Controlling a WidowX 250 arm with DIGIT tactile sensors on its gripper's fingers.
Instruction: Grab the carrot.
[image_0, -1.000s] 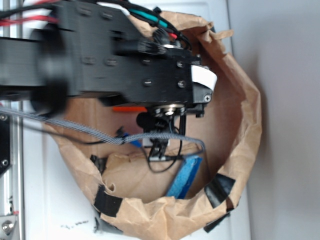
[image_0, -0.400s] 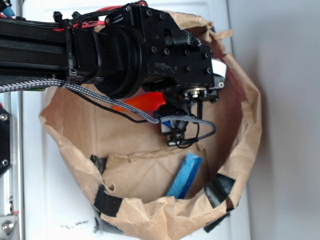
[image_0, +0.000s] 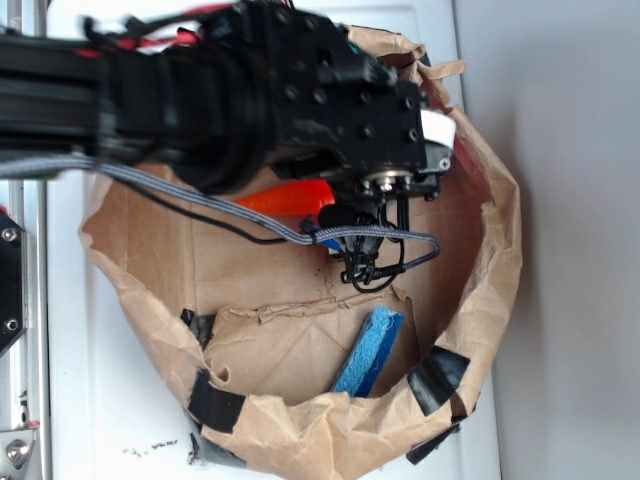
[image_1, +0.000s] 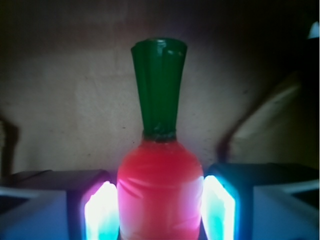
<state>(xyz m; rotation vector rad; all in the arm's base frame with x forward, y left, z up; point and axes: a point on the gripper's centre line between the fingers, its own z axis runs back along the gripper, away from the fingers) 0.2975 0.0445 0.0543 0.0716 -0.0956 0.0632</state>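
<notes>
The carrot (image_1: 159, 190) is glossy orange-red with a dark green stem (image_1: 159, 90) pointing away from me. In the wrist view it sits between my gripper's (image_1: 160, 212) two glowing pads (image_1: 102, 212), which touch it on both sides. In the exterior view the carrot (image_0: 285, 197) pokes out to the left from under the black wrist, inside the brown paper bag. The gripper (image_0: 335, 215) is mostly hidden there by the wrist and cables.
The crumpled paper bag (image_0: 500, 250) walls the workspace on all sides, with black tape patches (image_0: 440, 378) at the lower rim. A blue sponge (image_0: 368, 352) leans on the bag's lower inside. A braided cable (image_0: 200, 200) hangs across the bag.
The wrist has shifted only slightly over the upper part of the bag. The carrot, mostly hidden before, now shows more and sits a little higher in the picture, at the gripper.
</notes>
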